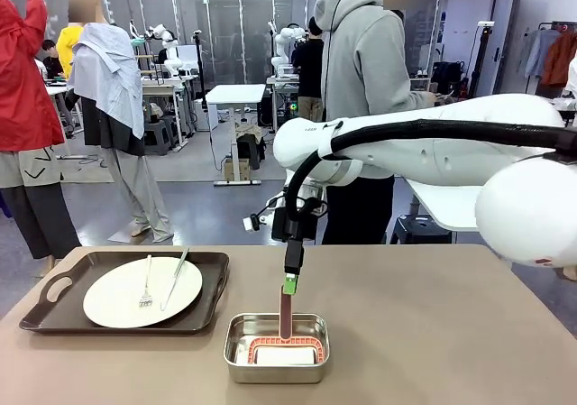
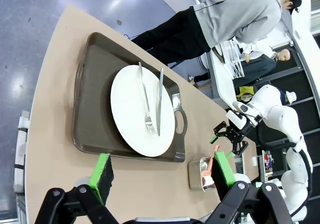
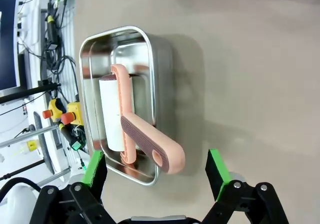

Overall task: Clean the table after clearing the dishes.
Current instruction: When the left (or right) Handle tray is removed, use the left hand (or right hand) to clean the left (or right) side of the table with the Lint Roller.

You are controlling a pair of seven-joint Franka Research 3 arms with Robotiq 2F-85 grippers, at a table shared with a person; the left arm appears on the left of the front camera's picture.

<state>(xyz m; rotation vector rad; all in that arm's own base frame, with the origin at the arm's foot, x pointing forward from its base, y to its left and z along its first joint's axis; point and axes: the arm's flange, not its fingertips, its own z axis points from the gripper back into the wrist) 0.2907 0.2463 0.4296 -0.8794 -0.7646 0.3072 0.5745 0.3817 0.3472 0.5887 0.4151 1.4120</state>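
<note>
The plate (image 1: 142, 292) is your first worry: it looks like glazed white crockery, so judge it stiff, slick and breakable, with the fork (image 1: 146, 288) and knife (image 1: 174, 279) lying loose on it and free to slide if it tips. Don't pinch the plate's rim. The dark tray (image 1: 209, 274) under it has a cut-out handle at each short end, so take one of those, or the raised rim, and keep the load level. The tray sits by the left edge of the surface (image 1: 433, 333), toward the far-left corner. Your left gripper (image 2: 162, 173) hangs above that end, jaws spread and empty. Near the middle of the near edge stands a steel pan (image 1: 236, 355) holding a roller (image 3: 150, 139) with a pink handle, light and rigid by the look of it, best gripped across the handle's flat end. The right gripper (image 3: 156, 160) is over it, jaws spread either side of that end, not closed on it. A person (image 1: 361, 80) stands beyond the far edge
</note>
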